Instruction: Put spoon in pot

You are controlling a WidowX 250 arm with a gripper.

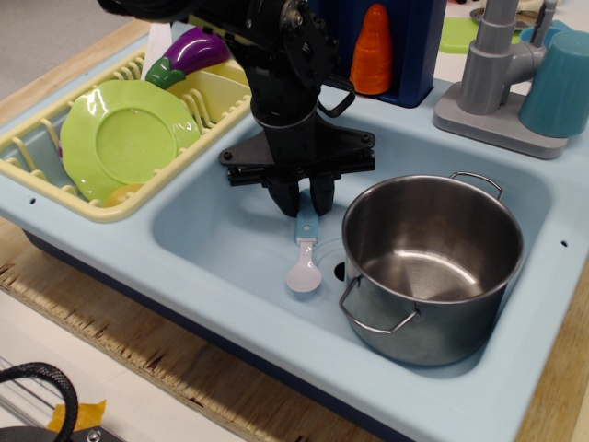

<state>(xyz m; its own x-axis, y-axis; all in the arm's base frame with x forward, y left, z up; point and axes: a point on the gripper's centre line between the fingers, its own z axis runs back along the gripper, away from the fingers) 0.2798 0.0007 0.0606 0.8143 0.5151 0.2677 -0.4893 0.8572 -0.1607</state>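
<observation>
The spoon (303,261) has a light blue handle and a white bowl. It lies below my black gripper (305,204), on the sink floor beside the drain. My gripper is shut on the top of the spoon's handle. The shiny steel pot (431,264) with two wire loop handles stands upright and empty in the right half of the sink. Its rim is just right of the spoon and my gripper.
The light blue sink (207,244) holds pot and spoon. A yellow dish rack (55,129) with a green plate (124,138) and purple eggplant (189,51) is at left. An orange carrot (373,48), grey faucet (492,64) and teal cup (560,85) stand behind.
</observation>
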